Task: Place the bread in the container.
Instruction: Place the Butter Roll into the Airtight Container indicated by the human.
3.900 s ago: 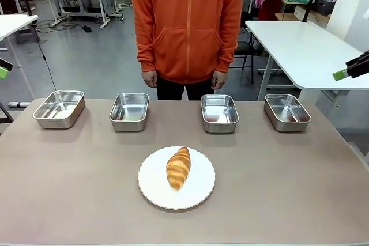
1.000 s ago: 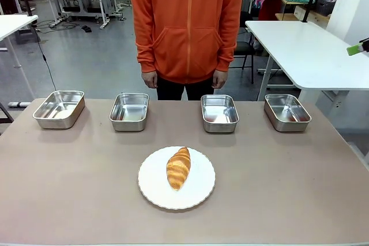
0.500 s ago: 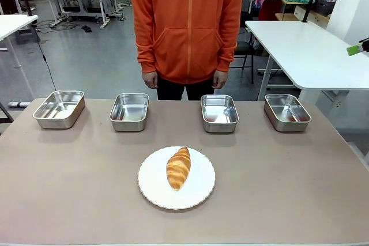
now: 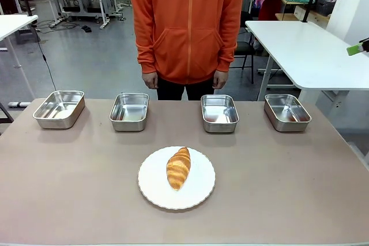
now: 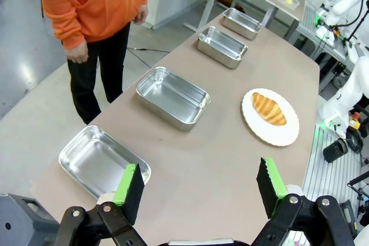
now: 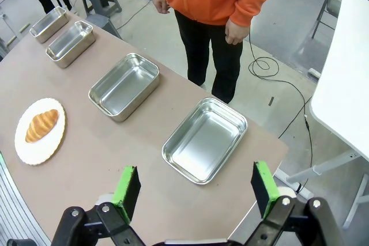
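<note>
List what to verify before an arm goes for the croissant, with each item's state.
1. Bread lies free on the plate: ok.
2. Left gripper open, nothing between its pads: ok.
3. Right gripper open, nothing between its pads: ok.
4. Leftmost tray, second tray, third tray and rightmost tray are empty: ok.
5. Which tray is meant: cannot tell.
6. Person's hands hang off the table: ok.

L tool point(image 5: 199, 168) agape over table point(image 5: 196, 131); bread point(image 5: 268, 109) on plate point(image 5: 283, 136)
</note>
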You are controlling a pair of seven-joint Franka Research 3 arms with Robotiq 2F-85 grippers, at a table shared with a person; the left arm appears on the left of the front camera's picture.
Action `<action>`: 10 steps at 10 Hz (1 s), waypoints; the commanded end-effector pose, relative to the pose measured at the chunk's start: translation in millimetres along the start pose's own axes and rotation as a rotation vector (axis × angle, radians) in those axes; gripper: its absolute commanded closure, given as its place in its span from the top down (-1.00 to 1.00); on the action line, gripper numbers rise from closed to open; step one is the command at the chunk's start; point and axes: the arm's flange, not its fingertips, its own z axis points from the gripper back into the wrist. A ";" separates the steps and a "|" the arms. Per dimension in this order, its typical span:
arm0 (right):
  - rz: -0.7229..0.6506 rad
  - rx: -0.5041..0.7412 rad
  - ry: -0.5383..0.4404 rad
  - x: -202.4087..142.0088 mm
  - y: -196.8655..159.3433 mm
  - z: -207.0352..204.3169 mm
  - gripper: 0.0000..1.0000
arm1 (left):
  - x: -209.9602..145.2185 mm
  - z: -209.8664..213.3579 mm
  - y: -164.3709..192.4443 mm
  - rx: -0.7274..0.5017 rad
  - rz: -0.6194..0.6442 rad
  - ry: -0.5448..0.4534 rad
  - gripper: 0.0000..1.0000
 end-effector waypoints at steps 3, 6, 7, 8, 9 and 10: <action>-0.002 0.008 -0.022 -0.4 0.0 -2.1 1.00 | -0.3 1.3 -1.4 -0.007 -0.013 -0.003 1.00; -0.002 0.008 -0.022 -0.4 0.0 -2.1 1.00 | -0.3 1.3 -1.4 -0.007 -0.013 -0.003 1.00; -0.002 0.008 -0.022 -0.4 0.0 -2.1 1.00 | -0.3 1.3 -1.4 -0.007 -0.013 -0.003 1.00; -0.002 0.008 -0.022 -0.4 0.0 -2.1 1.00 | -0.3 1.3 -1.4 -0.007 -0.013 -0.003 1.00; -0.002 0.008 -0.022 -0.4 0.0 -2.1 1.00 | -0.3 1.3 -1.4 -0.007 -0.013 -0.003 1.00; -0.002 0.008 -0.022 -0.4 0.0 -2.1 1.00 | -0.3 1.3 -1.4 -0.007 -0.013 -0.003 1.00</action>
